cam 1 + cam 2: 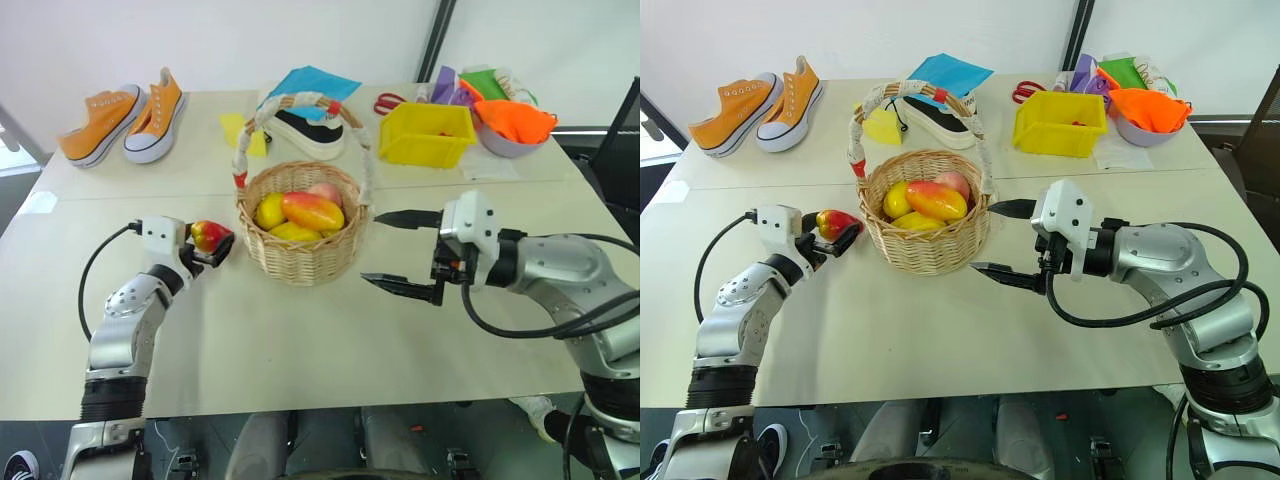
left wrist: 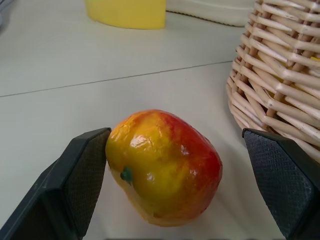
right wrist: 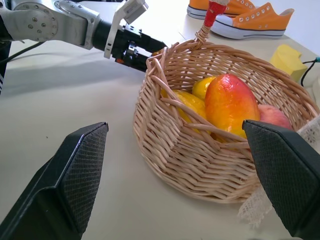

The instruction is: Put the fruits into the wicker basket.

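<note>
L tool (image 1: 212, 247): fingers spread wide, straddling the small red fruit (image 2: 162, 167); one pad (image 2: 87, 172) just touches its yellow side, other pad (image 2: 285, 175) well clear, so not clamped yet.
Red fruit: on bench (image 1: 300, 350), just left of wicker basket (image 1: 300, 255), near its wall. Yellow patch faces the tool, red side toward basket.
R tool (image 1: 400, 250): fingers apart, nothing betw. them, hovering just right of basket, pointing at it.
Basket: mid-bench, arched handle (image 1: 300, 100) upright. Mango (image 1: 313, 210) already inside, lying on yellow fruits w/ a pinkish one behind.
Further out: orange sneakers (image 1: 120, 120) far left, yellow bin (image 1: 425, 133) far right, bowl w/ orange cloth (image 1: 515, 125) beyond it, blue sheet (image 1: 312, 82) and a black-white shoe (image 1: 310, 135) behind basket.
Step (judged): closing on last fruit; mango done, approx. halfway or more.
Risk 1: fruit is glossy and rounded and sits off-centre in the gap; closing may push it sideways or squirt it out.
Risk 2: far finger is close to the wicker; could snag or shove the basket when closing or lifting.
Risk 3: lift must clear rim and handle, else fruit knocks off; pile inside is high, so it may roll back out.
</note>
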You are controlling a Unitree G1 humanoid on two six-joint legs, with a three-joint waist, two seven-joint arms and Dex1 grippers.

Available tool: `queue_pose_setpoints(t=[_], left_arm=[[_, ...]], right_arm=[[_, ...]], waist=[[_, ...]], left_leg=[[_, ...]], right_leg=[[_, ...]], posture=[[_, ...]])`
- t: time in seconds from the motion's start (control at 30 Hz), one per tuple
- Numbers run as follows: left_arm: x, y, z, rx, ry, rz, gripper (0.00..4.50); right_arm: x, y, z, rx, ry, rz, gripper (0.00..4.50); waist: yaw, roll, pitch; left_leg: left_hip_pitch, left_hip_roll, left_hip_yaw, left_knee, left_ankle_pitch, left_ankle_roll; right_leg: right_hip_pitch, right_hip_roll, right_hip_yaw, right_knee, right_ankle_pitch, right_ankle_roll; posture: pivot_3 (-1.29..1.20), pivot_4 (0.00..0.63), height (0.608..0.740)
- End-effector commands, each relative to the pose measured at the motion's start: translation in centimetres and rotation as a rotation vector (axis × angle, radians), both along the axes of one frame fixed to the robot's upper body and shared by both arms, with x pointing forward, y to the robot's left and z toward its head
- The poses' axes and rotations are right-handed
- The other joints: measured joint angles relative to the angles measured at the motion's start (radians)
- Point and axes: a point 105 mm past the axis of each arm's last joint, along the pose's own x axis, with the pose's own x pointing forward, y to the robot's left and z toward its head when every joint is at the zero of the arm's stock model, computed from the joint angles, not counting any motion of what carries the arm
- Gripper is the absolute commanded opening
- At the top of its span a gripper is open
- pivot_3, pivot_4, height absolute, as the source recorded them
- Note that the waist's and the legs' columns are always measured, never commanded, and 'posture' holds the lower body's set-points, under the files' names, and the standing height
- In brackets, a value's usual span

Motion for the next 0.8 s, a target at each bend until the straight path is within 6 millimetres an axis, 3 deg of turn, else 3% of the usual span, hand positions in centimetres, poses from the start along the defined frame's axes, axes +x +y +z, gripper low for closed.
queue_pose_setpoints(t=[0.03,0.07,0.27,0.5,0.67,0.8], left_arm=[[0.1,0.1,0.5,-0.009,-0.023,0.010,4.50],[0.1,0.3,0.4,-0.010,-0.021,0.021,4.50],[0.0,0.7,0.4,-0.020,-0.015,0.031,2.53],[-0.3,2.5,1.0,-0.002,-0.056,0.103,2.53],[-0.7,1.5,0.9,-0.005,-0.058,0.067,2.50],[-1.1,1.9,2.6,0.000,-0.131,0.063,2.49]], right_arm=[[0.0,0.1,1.1,0.005,-0.063,0.001,4.48],[0.1,0.1,1.1,0.003,-0.065,-0.001,4.48],[0.4,-0.1,1.2,-0.002,-0.073,-0.012,4.50],[0.8,-0.2,1.4,0.001,-0.083,-0.020,4.50],[0.9,0.0,1.3,0.000,-0.087,-0.009,4.50],[1.0,-0.1,1.3,0.000,-0.090,-0.009,4.50]], waist=[[0.000,0.000,0.000],[0.000,0.000,0.000],[0.000,0.000,0.000],[-0.001,0.000,0.000],[-0.001,0.000,0.000],[0.000,0.000,0.000]], left_leg=[[0.000,0.000,0.000,0.000,0.000,0.000],[0.000,0.000,0.000,0.000,0.000,0.000],[0.000,0.000,0.000,0.000,0.000,0.000],[0.000,0.000,0.000,0.000,0.000,0.000],[0.000,0.000,0.000,0.000,0.000,0.000],[0.000,0.000,0.000,0.000,0.000,0.000]], right_leg=[[0.000,0.000,0.000,0.000,0.000,0.000],[0.000,0.000,0.000,0.000,0.000,0.000],[0.000,0.000,0.000,0.000,0.000,0.000],[0.000,0.000,0.000,0.000,0.000,0.000],[0.000,0.000,0.000,0.000,0.000,0.000],[0.000,0.000,0.000,0.000,0.000,0.000]], posture=[[0.00,0.150,0.740],[0.00,0.150,0.740],[0.00,0.150,0.740],[0.00,0.150,0.740],[0.00,0.150,0.740],[0.00,0.150,0.740]])
